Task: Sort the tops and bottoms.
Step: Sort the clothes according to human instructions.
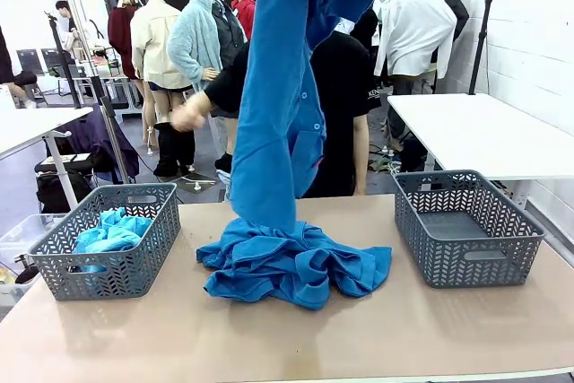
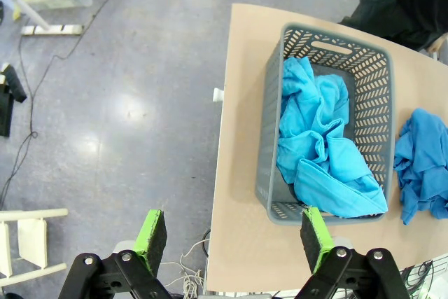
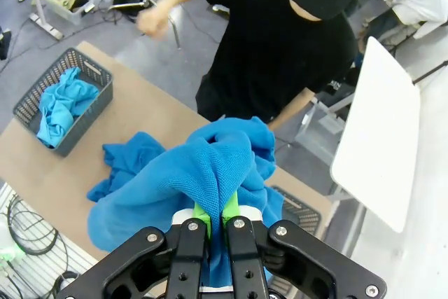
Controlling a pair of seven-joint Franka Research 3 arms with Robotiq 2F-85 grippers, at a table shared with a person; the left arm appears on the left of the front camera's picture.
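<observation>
A bright blue buttoned top point(image 1: 278, 105) hangs down over the middle of the table, its lower end free above a heap of bright blue cloth point(image 1: 296, 262) lying there. In the right wrist view my right gripper point(image 3: 216, 211) is shut on a bunched fold of that top point(image 3: 203, 169), high above the table. My left gripper point(image 2: 232, 236) stands open with nothing between its green pads point(image 2: 150, 232), high over the table's left end and the floor beside it.
A grey basket point(image 1: 134, 271) at the left holds lighter blue cloth point(image 1: 112, 230). Another grey basket point(image 1: 466, 257) at the right is empty. A person in black point(image 1: 345, 87) stands at the far side, one hand point(image 1: 188, 116) raised. A white table point(image 1: 484, 132) stands behind right.
</observation>
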